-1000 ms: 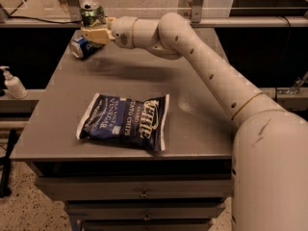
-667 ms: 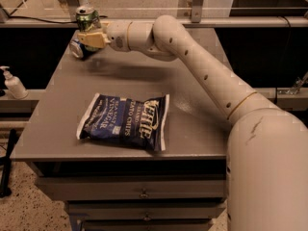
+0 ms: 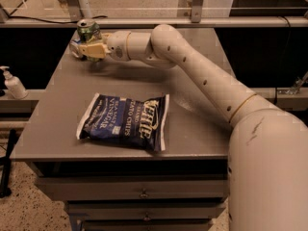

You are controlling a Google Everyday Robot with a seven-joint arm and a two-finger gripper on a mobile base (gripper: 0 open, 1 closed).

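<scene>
My gripper (image 3: 91,50) reaches across to the table's far left corner. It has an upright green can (image 3: 88,30) between its fingers and hangs right beside a blue-and-white can (image 3: 75,47) lying on its side. It looks to be touching or almost touching the lying can. A dark blue Kettle chip bag (image 3: 126,121) lies flat in the middle of the grey table (image 3: 192,129), well short of the gripper. My white arm (image 3: 192,66) stretches from the lower right across the table's back half.
A hand-sanitiser pump bottle (image 3: 13,83) stands on a ledge left of the table. A metal railing (image 3: 192,20) runs behind the far edge. Drawers (image 3: 142,192) sit under the tabletop.
The gripper has moved down with the green can, closer to the lying can. The table sits in the same place in the picture as before. The chip bag has not moved on the table.
</scene>
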